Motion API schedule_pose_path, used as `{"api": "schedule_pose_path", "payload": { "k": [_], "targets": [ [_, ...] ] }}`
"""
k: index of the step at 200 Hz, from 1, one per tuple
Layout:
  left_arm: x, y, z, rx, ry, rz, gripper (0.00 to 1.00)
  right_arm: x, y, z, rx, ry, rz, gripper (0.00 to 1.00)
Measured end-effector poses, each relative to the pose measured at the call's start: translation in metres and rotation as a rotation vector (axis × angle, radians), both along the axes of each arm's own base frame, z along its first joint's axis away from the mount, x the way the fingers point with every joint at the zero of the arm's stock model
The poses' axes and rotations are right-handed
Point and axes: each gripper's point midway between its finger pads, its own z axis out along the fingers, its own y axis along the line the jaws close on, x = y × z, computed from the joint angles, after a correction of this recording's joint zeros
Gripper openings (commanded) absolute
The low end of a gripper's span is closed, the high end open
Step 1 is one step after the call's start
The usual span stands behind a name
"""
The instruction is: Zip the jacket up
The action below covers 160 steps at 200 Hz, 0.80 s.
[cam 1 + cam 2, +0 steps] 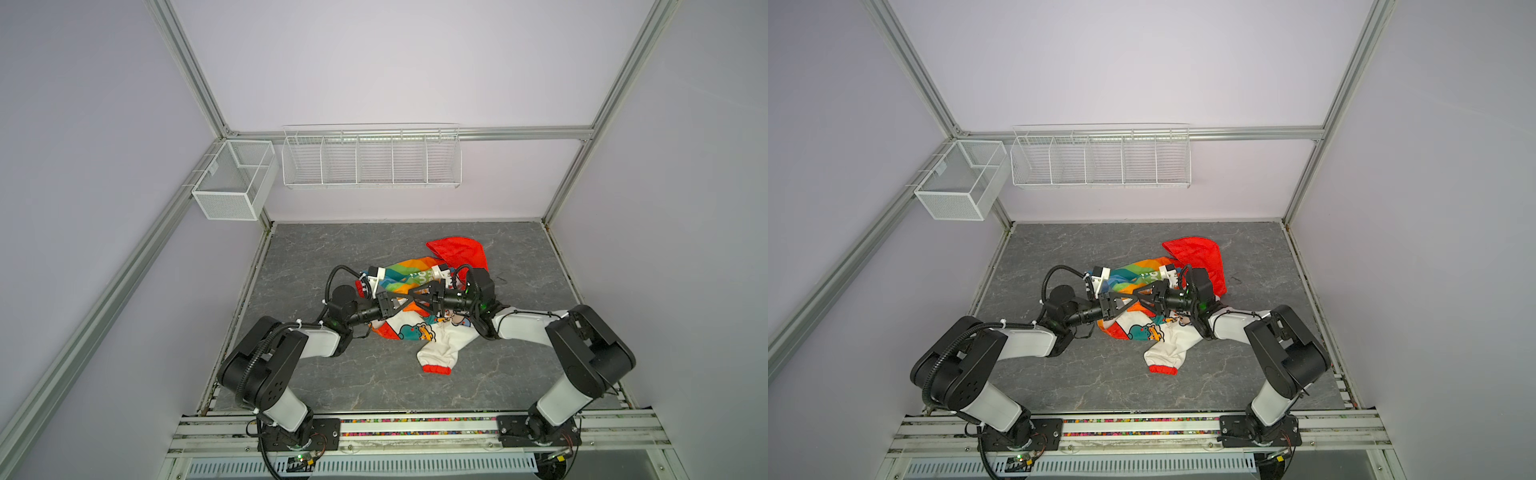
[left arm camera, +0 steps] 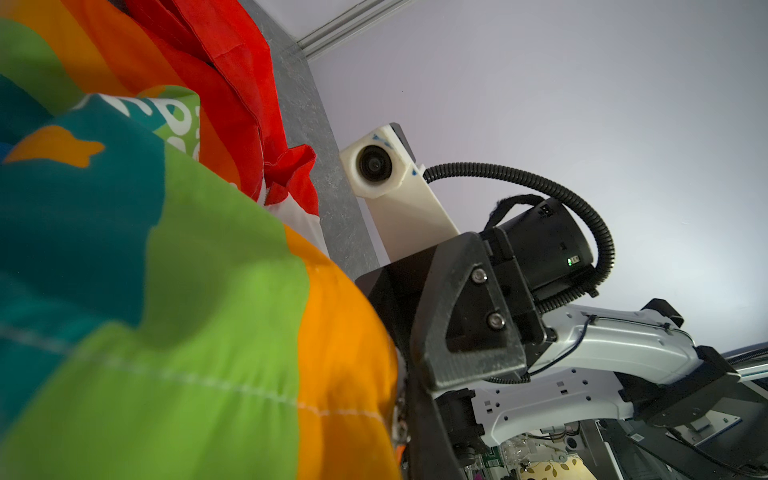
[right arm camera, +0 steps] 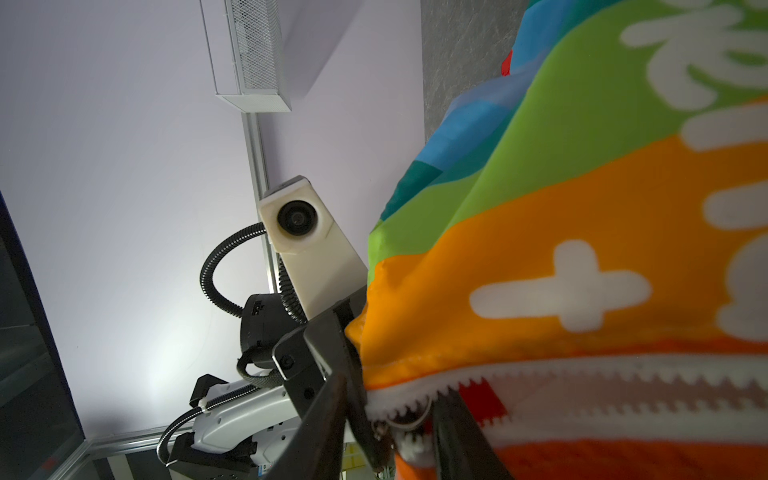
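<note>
Grey marbled tabletop (image 1: 332, 374) holds the jacket (image 1: 415, 332); lilac walls (image 1: 374, 62) carry 2 baskets (image 1: 371, 160).

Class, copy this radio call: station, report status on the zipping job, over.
Left gripper shut on jacket. Right gripper astride zipper slider, grip unclear. Jacket crumpled on table. No obstruction seen.

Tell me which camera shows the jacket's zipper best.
Right wrist view: the zipper runs close, white teeth clear, its end inside the right gripper. Left wrist view shows mostly striped jacket fabric; in both top views the left gripper and right gripper cover it.
</note>
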Motion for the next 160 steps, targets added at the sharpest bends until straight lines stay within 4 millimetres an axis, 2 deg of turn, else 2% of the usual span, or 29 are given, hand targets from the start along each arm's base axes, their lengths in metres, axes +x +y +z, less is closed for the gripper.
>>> {"api": "schedule_pose_path", "payload": {
  "k": [69, 160],
  "targets": [
    [0.000, 0.000, 0.000, 0.001, 0.002, -0.002, 0.06, -0.003, -0.008, 0.010, -0.019, -0.027, -0.014, 0.35],
    [0.000, 0.000, 0.000, 0.000, 0.001, -0.001, 0.06, -0.004, -0.008, 0.007, -0.031, -0.024, -0.012, 0.23]
  ]
}}
